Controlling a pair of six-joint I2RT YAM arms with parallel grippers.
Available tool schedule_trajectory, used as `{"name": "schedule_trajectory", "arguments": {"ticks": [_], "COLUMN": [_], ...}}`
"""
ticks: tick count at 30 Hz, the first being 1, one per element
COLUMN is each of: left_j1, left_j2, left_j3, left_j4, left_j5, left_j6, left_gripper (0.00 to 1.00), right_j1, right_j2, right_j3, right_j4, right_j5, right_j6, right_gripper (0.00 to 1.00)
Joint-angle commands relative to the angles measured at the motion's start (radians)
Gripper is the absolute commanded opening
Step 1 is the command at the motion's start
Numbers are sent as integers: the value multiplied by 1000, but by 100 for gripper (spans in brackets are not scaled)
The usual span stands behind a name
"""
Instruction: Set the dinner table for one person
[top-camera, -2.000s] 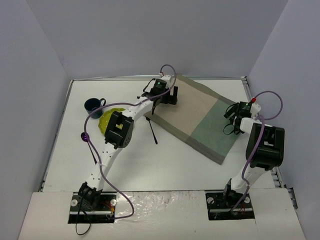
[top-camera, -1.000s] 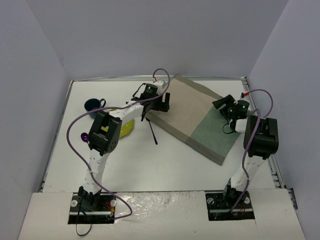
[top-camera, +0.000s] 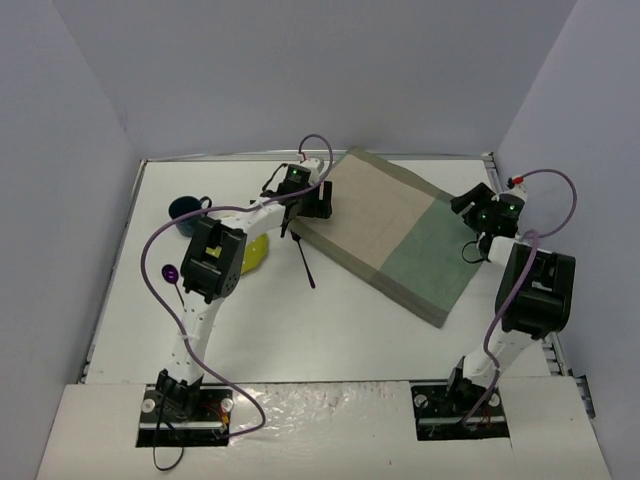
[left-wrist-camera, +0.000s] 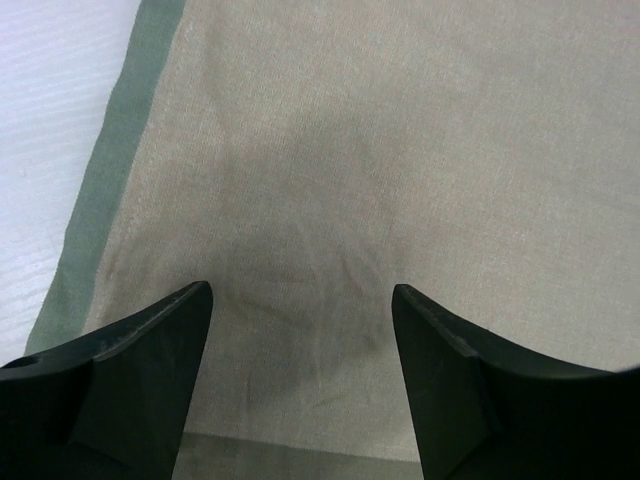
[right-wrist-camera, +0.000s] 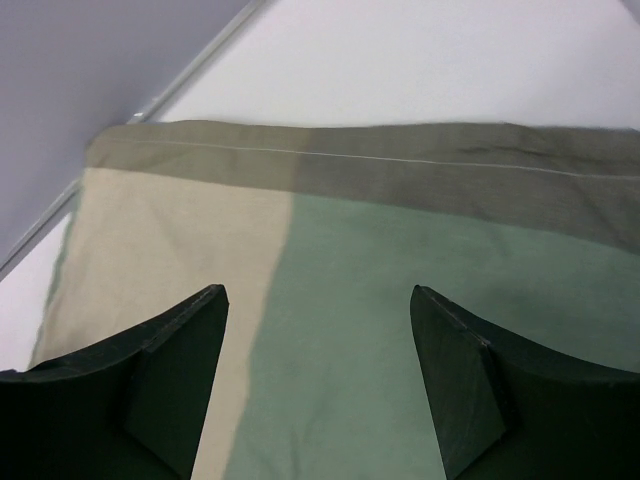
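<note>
The white dinner table (top-camera: 300, 320) fills the floor of the top view. A beige-and-green cloth placemat (top-camera: 395, 235) lies on it at an angle, back right of centre. My left gripper (top-camera: 303, 208) is open and empty over the mat's left corner. In the left wrist view its jaws (left-wrist-camera: 300, 295) are spread over beige cloth (left-wrist-camera: 330, 150) with a green border. My right gripper (top-camera: 472, 208) is open and empty at the mat's right edge. In the right wrist view (right-wrist-camera: 318, 295) it hangs over the seam between the green and beige cloth (right-wrist-camera: 400, 330).
A dark blue mug (top-camera: 186, 210) stands at the back left. A yellow-green dish (top-camera: 253, 256) lies partly under the left arm. A thin black utensil (top-camera: 304, 262) lies just left of the mat. Purple cables loop off both arms. Walls close in on three sides.
The left arm's elbow swung left while its gripper stayed at the mat's left corner. The right gripper moved in over the mat, then drew back toward the right edge. The mat looks unmoved.
</note>
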Motion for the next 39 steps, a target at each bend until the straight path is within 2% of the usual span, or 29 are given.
{"name": "schedule_trajectory", "arguments": {"ticks": [1, 8, 17, 20, 23, 25, 29, 35, 39], "left_j1": [11, 5, 3, 2, 5, 15, 67, 212, 290], "left_j2": [-77, -227, -519, -582, -662, -760, -960, -1181, -1188], "left_j3": [92, 7, -354, -419, -508, -592, -780, -1002, -1047], "left_j4": [-12, -1, 53, 56, 18, 1, -61, -149, -161], "left_j5": [3, -1, -188, -225, -285, -363, -456, -487, -460], "left_j6": [-5, -33, -118, -174, -222, -256, -343, -445, -471], "left_gripper": [70, 72, 72, 72, 72, 81, 96, 97, 97], "right_j1": [75, 190, 399, 438, 482, 510, 572, 628, 652], "right_j2": [-221, -374, -530, -588, -620, -645, -703, -724, -742], "right_j3": [-4, -53, -262, -340, -349, -347, -366, -352, -351], "right_j4": [-53, -186, -247, -254, -319, -355, -379, -387, -374], "right_j5": [88, 106, 82, 96, 138, 147, 167, 196, 235], "right_j6": [-73, 6, 71, 84, 59, 36, 24, -4, -24], "right_gripper": [71, 71, 69, 67, 66, 66, 70, 79, 84]}}
